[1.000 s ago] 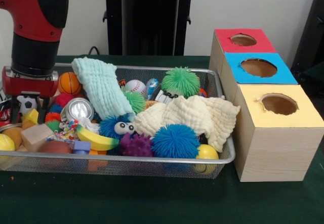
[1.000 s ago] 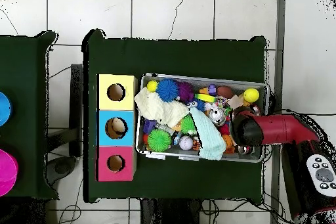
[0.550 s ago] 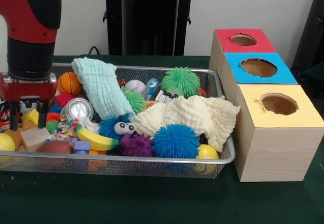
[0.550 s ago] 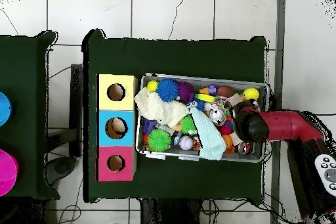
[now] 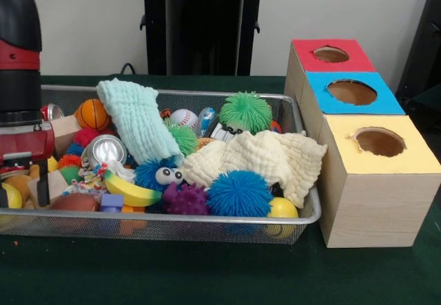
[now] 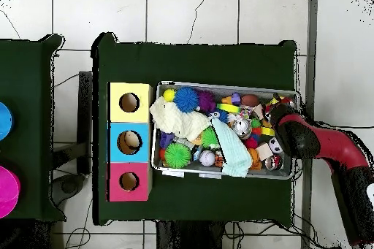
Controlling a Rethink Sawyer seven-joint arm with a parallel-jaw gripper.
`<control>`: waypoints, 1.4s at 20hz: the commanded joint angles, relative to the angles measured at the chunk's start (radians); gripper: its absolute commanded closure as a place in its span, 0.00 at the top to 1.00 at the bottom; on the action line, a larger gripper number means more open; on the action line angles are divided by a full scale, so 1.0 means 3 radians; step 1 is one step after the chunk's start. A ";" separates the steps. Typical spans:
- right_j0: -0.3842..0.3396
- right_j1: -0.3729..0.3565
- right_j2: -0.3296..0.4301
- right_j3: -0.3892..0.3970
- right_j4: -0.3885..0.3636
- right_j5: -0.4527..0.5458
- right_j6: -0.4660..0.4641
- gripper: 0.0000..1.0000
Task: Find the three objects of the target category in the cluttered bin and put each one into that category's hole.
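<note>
A wire mesh bin [image 5: 172, 217] holds a heap of toys: a blue spiky ball [image 5: 238, 191], a green spiky ball [image 5: 246, 110], a banana [image 5: 131, 191], a small basketball [image 5: 91, 113], a baseball [image 5: 184, 118] and a tin can [image 5: 107, 149]. My gripper [image 5: 23, 193] is open and sunk into the bin's left end. Its fingers [image 5: 43, 184] straddle an orange-yellow toy beside a yellow ball [image 5: 10, 196] and a wooden block [image 5: 55, 183]. Seen from overhead, the arm's end [image 6: 281, 118] covers the middle of the bin's right edge. Nothing is held.
Right of the bin stand three wooden boxes in a row, with a red hole [image 5: 331, 54], a blue hole [image 5: 352, 91] and a yellow hole [image 5: 380, 142]. A mint cloth [image 5: 138, 119] and a cream cloth [image 5: 269, 157] lie over the toys. A black stand rises behind the bin.
The arm has swung leftward in the front view, with the open gripper still at the bin's left end. No toy has been lifted.
</note>
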 commanded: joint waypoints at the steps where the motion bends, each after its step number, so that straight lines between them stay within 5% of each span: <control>1: 0.0164 0.1120 0.0254 -0.0277 -0.0353 0.0112 -0.1347 1.00; 5: 0.0340 0.0956 0.0062 -0.0287 -0.0284 0.0209 -0.1020 1.00; 17: 0.0852 0.0068 -0.0642 0.0192 -0.0363 -0.0313 0.0342 1.00; 28: 0.1351 -0.0435 -0.1329 0.0364 -0.0155 -0.0750 0.0830 1.00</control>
